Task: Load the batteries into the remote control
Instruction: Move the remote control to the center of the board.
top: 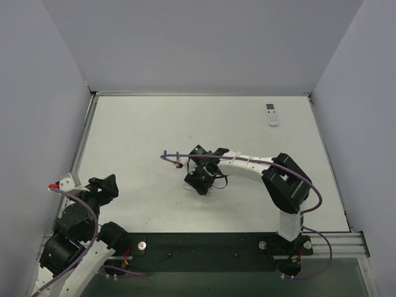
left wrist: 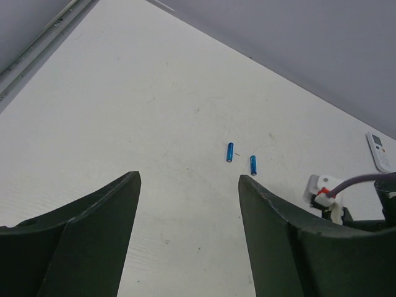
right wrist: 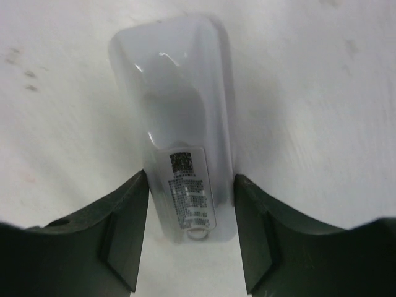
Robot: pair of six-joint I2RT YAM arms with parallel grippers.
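The remote control (right wrist: pixel 176 93) lies back up on the table, plain white with a printed label near its near end. My right gripper (right wrist: pixel 190 179) straddles it, with both fingertips against its sides. In the top view the right gripper (top: pixel 201 178) is at mid-table and hides the remote. Two blue batteries (top: pixel 165 152) (top: pixel 177 153) lie side by side just left of it; they also show in the left wrist view (left wrist: pixel 229 151) (left wrist: pixel 252 164). My left gripper (left wrist: pixel 189 176) is open and empty, far back at the near left (top: pixel 105 185).
A second, rounder white remote (top: pixel 271 114) with a small screen lies at the far right of the table, also in the left wrist view (left wrist: pixel 378 150). Grey walls enclose the table on three sides. A purple cable (top: pixel 185 159) runs along the right arm.
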